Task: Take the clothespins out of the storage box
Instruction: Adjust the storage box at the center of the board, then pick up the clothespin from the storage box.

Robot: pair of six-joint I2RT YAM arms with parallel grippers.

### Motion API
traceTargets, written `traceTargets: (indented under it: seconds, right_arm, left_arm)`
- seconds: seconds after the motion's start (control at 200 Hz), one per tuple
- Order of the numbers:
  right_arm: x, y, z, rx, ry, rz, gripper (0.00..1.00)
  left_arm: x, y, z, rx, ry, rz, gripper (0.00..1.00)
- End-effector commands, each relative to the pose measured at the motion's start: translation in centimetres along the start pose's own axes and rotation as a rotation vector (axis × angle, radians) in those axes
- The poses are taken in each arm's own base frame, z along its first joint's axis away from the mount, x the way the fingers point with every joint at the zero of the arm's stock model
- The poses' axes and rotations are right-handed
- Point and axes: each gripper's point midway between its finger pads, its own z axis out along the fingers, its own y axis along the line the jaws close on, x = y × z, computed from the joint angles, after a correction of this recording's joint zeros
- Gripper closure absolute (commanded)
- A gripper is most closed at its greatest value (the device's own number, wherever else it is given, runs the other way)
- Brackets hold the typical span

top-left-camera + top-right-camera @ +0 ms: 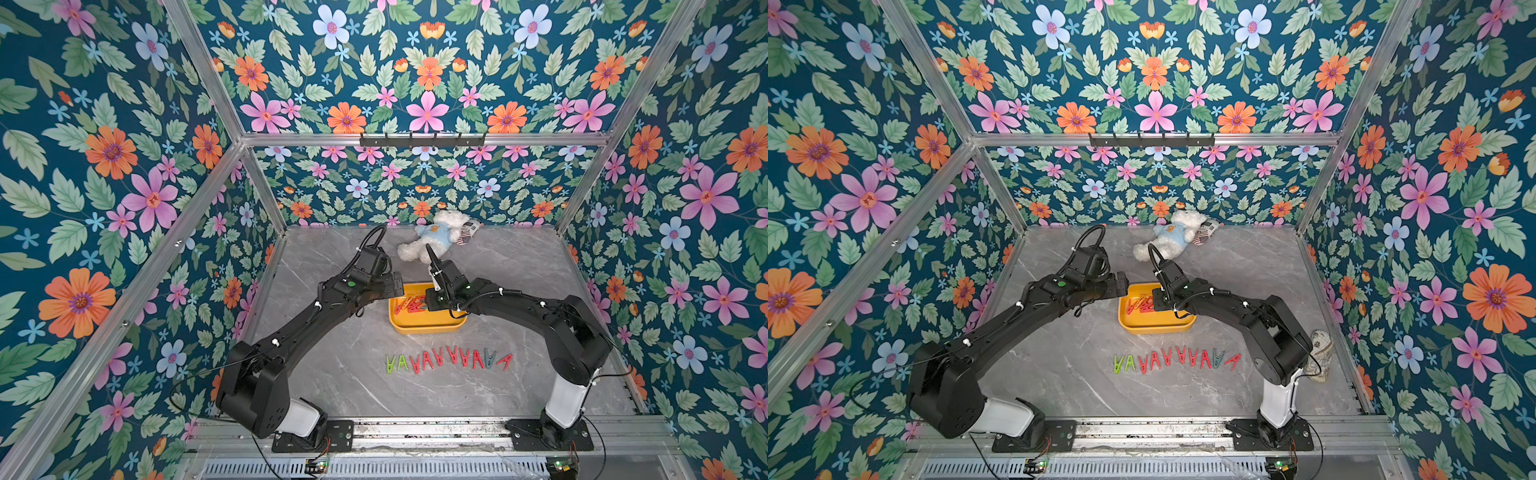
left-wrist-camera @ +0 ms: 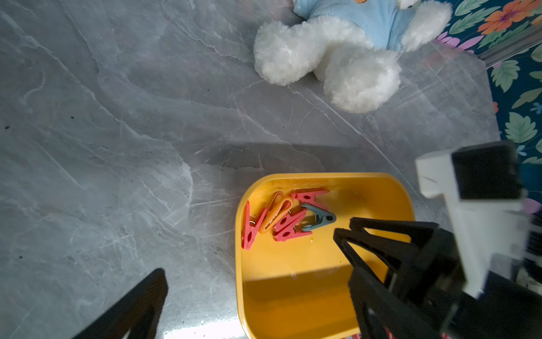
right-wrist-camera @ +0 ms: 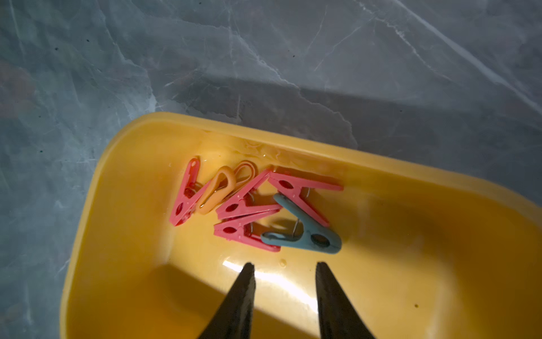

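Find the right end effector (image 3: 285,268) low over the storage box (image 3: 88,234), with parted fingers (image 3: 243,293) clamping nothing, just short of a grey-blue clothespin (image 3: 305,237). Find the left end effector (image 2: 256,273) astride the box's side wall, spread wide and likewise empty. Count 6 clothespins (image 2: 286,218) inside, heaped near 1 wall: 4 red, 1 orange, 1 grey-blue. Count about 10 more already out, in a row (image 1: 451,359) on the desk (image 1: 332,374) between the box and the arms' bases: 2 green, 1 grey-blue, otherwise red. Judge the task well past halfway, with 6 picks to go. Note hard, glossy yellow plastic on the box, with rounded corners and shallow walls. Note smooth A-shaped plastic on the pins, with thin wire springs at the hinges. Note polished grey marble veining across the desk. Spot a fluffy white plush bear (image 2: 337,58) in a pale blue top beyond the box, well apart.
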Motion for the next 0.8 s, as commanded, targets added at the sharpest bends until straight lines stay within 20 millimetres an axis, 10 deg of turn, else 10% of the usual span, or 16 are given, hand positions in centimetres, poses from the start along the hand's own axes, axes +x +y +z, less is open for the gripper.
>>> traceTargets:
  seconds: [0.0,0.795]
  right_arm:
    - [0.0,-0.5,0.9,0.018,0.020,-0.043,0.66]
    - [1.3,-1.3,5.1,0.038,0.132,-0.152,0.70]
  left_arm:
    - [0.1,0.5,-0.6,-0.013,-0.019,-0.033,0.00]
    - [0.8,1.7,-0.9,-0.050,-0.018,-0.060,0.00]
